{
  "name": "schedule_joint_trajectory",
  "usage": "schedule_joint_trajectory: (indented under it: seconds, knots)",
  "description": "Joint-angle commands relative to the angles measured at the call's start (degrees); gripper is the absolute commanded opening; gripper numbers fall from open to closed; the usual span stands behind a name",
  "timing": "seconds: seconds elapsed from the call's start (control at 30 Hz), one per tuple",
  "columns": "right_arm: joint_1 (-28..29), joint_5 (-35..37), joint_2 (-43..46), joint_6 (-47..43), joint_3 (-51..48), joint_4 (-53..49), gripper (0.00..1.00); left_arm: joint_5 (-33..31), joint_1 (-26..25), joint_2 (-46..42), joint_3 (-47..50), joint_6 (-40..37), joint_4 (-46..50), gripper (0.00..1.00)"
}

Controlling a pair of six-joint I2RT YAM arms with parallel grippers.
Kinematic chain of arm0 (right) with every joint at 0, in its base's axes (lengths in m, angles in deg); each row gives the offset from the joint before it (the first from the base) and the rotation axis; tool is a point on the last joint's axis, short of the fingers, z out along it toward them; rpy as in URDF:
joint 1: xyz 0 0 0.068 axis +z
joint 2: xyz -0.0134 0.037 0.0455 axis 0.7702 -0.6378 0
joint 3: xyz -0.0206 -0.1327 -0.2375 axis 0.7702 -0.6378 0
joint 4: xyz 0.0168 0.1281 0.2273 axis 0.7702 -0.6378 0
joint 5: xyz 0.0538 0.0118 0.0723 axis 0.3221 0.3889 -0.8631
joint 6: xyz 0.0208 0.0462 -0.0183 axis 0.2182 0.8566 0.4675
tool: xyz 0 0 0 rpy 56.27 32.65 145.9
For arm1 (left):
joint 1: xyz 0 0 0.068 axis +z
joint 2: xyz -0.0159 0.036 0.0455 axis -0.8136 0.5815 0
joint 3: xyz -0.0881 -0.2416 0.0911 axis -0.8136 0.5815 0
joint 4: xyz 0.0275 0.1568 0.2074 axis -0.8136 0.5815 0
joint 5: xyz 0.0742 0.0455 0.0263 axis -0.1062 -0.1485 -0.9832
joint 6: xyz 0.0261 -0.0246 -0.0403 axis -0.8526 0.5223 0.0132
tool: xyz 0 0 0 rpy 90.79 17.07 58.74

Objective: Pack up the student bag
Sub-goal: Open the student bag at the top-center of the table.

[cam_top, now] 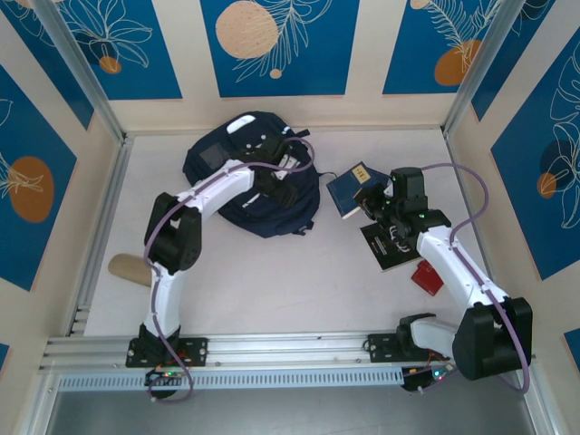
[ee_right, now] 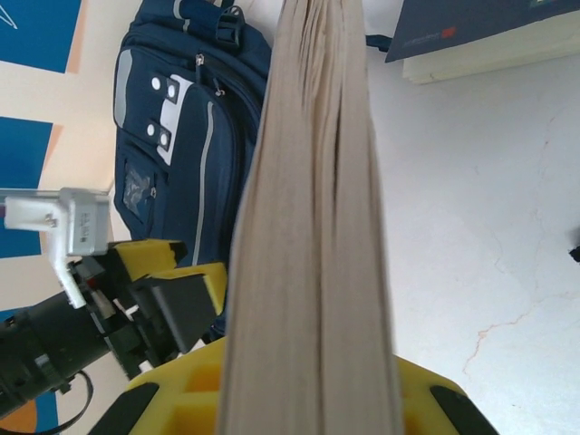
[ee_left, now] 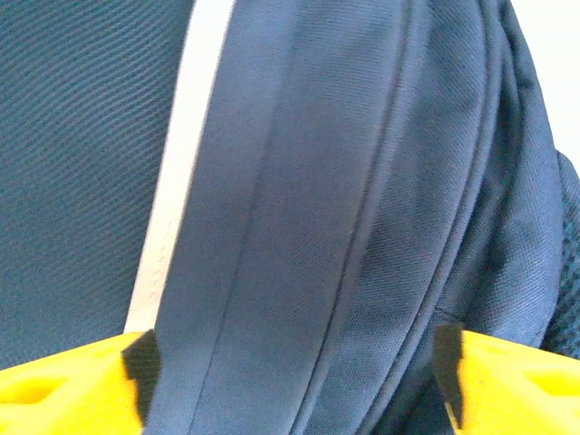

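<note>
Student bag (cam_top: 294, 214) lies beneath left gripper (ee_left: 294, 372) (fingers apart); right gripper (cam_top: 377, 205) clamps book (cam_top: 349, 189) above bare table (cam_top: 272, 290).

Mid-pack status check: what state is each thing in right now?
student bag: lying on the table, looks zipped shut.
left gripper: open, straddling the bag's fabric.
right gripper: shut on the blue book.
blue book: closed, held tilted in the right gripper.
black book: closed, flat on the table.
</note>
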Motion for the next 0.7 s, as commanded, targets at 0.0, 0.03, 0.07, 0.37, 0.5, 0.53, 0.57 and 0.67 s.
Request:
schedule_joint_trajectory:
  seconds: [0.0, 0.03, 0.07, 0.37, 0.5, 0.53, 0.57, 0.67]
  knots:
    - [-0.2, -0.7, 1.7, 0.2, -0.7, 1.1, 0.0, -4.1, -1.0, 3.0, -4.2, -6.9, 3.0, 0.67]
    - [-0.1, -1.1, 1.6, 0.5, -0.8, 1.4, 0.0, -5.5, -1.1, 3.8, -4.6, -7.2, 2.7, 0.6]
    - [0.1, -1.5, 1.6, 0.8, -1.0, 1.7, 0.0, -7.2, -1.3, 4.6, -5.1, -7.3, 2.4, 0.52]
    - [1.3, -1.7, 1.3, 1.6, -1.1, 2.2, 0.0, -11.7, -1.7, 9.5, -10.2, -6.9, 4.9, 0.41]
    - [1.4, -1.7, 1.3, 1.3, -1.1, 2.0, 0.0, -13.2, -1.7, 9.2, -10.6, -5.6, 4.8, 0.32]
    - [1.4, -1.8, 1.4, 1.2, -1.0, 1.8, 0.0, -13.2, -1.7, 8.8, -10.6, -5.3, 4.7, 0.3]
    - [1.4, -1.6, 1.5, 1.1, -1.0, 1.8, 0.0, -13.3, -1.8, 8.4, -10.6, -5.0, 4.6, 0.27]
    - [1.4, -1.1, 2.0, 1.0, -1.0, 1.3, 0.0, -13.6, -1.8, 6.8, -10.4, -4.8, 4.6, 0.13]
